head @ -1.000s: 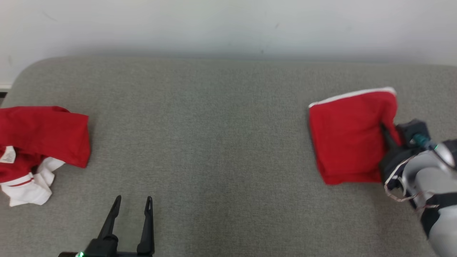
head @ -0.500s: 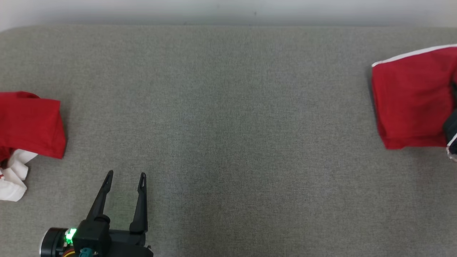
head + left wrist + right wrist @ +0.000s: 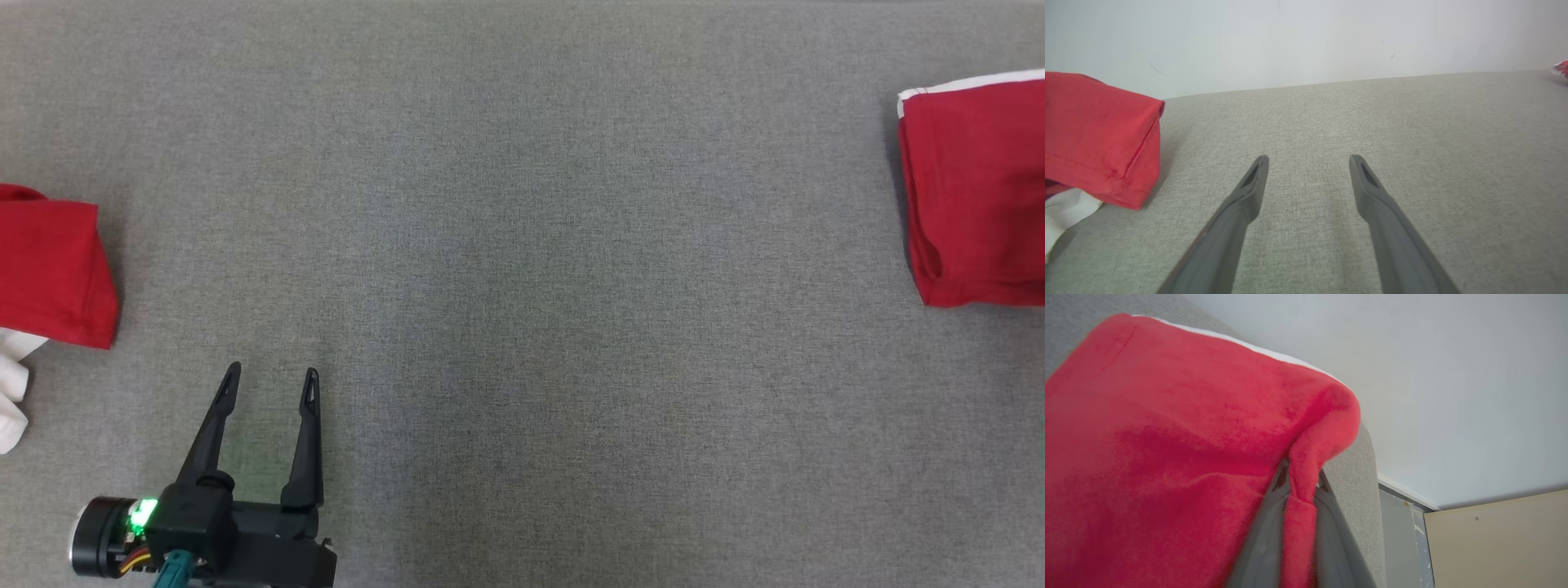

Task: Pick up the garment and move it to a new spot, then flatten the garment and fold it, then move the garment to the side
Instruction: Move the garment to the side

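The garment (image 3: 976,188) is a folded red piece with a white trim, lying at the right edge of the grey padded surface (image 3: 522,286) in the head view. In the right wrist view my right gripper (image 3: 1300,473) is shut on a pinched fold at the corner of the garment (image 3: 1167,437), with red cloth standing between its two fingers. My left gripper (image 3: 272,371) is open over bare grey fabric at the lower left. The left wrist view also shows the left gripper (image 3: 1309,159) with nothing between its fingers.
A crumpled red and white pile of clothing (image 3: 49,269) lies at the left edge, close to my left gripper, and the pile (image 3: 1094,134) also appears in the left wrist view. The padded surface's rounded edge (image 3: 1359,490) drops off just beyond the held corner, with a white wall behind.
The head camera has tilted down, so the wall and my right arm have left its picture. Both cloth piles now sit at the picture's edges. The left gripper stays open.
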Available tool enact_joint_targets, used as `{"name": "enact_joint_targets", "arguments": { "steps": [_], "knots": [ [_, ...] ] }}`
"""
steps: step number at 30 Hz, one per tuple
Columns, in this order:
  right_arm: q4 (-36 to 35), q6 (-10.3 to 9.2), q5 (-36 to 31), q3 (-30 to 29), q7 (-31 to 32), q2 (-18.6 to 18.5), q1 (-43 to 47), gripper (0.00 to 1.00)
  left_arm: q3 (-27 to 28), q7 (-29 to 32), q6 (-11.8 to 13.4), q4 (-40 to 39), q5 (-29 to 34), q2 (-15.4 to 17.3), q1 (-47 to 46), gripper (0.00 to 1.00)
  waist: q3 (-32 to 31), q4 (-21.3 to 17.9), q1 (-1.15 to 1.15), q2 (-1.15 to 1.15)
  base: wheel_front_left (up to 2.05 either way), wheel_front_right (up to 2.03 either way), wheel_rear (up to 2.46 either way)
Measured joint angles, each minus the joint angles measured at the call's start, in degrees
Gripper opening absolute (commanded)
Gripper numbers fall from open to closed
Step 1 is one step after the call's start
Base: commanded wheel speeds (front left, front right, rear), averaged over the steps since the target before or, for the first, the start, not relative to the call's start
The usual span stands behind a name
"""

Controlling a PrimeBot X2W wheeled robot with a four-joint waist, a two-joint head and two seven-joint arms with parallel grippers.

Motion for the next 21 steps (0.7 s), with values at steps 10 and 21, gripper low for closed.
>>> {"name": "enact_joint_targets", "arguments": {
  "steps": [10,21],
  "knots": [
    [0.21,0.0,-0.46,-5.81,-1.62,-1.1,-0.62,1.0,1.01,0.0,0.04,0.25,-0.3,-0.37,0.05,1.0,-1.54,-0.11,0.0,0.0,0.0,0.0,0.0],
    [-18.37,0.0,3.11,-20.31,-2.87,6.57,13.91,1.0,2.29,0.0,0.77,1.48,-1.44,-1.22,5.07,1.0,-8.8,-0.43,-0.01,-0.01,0.0,0.0,0.0]
  ]
}}
